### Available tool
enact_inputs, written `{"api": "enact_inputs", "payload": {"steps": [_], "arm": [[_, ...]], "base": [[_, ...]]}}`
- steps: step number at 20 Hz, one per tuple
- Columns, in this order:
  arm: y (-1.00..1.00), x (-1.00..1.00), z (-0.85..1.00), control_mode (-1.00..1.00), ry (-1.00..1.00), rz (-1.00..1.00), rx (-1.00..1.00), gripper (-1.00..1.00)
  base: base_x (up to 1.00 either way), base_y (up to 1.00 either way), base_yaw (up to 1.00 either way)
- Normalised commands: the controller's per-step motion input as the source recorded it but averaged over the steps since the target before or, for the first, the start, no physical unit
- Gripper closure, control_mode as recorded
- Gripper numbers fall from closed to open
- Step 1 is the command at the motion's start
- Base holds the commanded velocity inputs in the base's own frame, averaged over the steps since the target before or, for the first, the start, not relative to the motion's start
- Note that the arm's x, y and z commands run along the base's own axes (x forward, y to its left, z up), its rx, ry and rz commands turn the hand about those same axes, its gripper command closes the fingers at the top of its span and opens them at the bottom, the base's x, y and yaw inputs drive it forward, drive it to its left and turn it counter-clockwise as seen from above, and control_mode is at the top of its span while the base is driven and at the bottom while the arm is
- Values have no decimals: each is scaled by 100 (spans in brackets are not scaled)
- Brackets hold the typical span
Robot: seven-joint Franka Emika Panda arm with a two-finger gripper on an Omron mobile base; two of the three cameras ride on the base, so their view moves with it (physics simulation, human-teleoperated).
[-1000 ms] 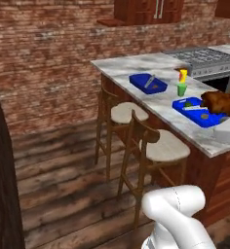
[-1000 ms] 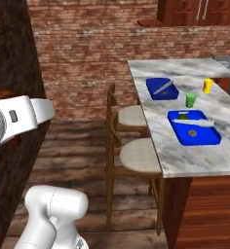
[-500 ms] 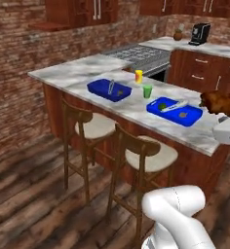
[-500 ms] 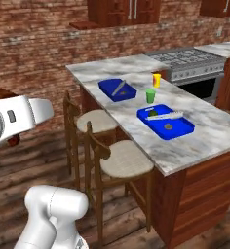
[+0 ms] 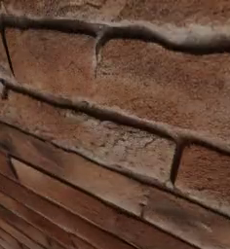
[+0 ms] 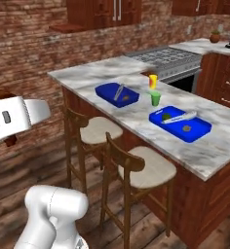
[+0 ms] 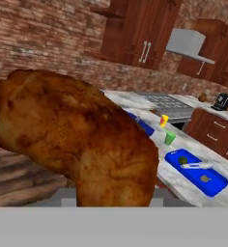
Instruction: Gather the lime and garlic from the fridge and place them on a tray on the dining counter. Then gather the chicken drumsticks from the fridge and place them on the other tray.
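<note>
A reddish-brown chicken drumstick (image 7: 82, 144) looms right in front of the hand camera, thick end up. My gripper (image 7: 114, 200) is shut on it, and the drumstick hides the fingertips. The dining counter (image 6: 112, 73) with its marble top and reddish-brown wood side runs across the right base view. Two blue trays lie on it. On the near tray (image 6: 197, 131) lie the dark green lime (image 6: 166, 116), a pale utensil and a small tan lump, too small to name. The far tray (image 6: 107, 90) holds a pale utensil and a small speck. The fridge is out of view.
A light green cup (image 6: 156, 98) and a yellow bottle (image 6: 153, 80) stand between the trays. Two wooden stools (image 6: 146, 168) stand against the counter's near side. A stove (image 6: 170, 57) sits behind the counter. A brick wall (image 5: 117, 121) is very close in the left base view.
The whole scene has shifted as the base drives and turns: the counter now sits closer in the right base view, and the left base view has swung onto brick. The drumstick stays in the gripper.
</note>
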Motion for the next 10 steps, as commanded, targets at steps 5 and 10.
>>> {"api": "enact_inputs", "payload": {"steps": [5,10], "arm": [[0,0,0,100,0,0,0,100],[0,0,0,100,0,0,0,100]], "base": [[31,100,-35],[63,100,-38]]}}
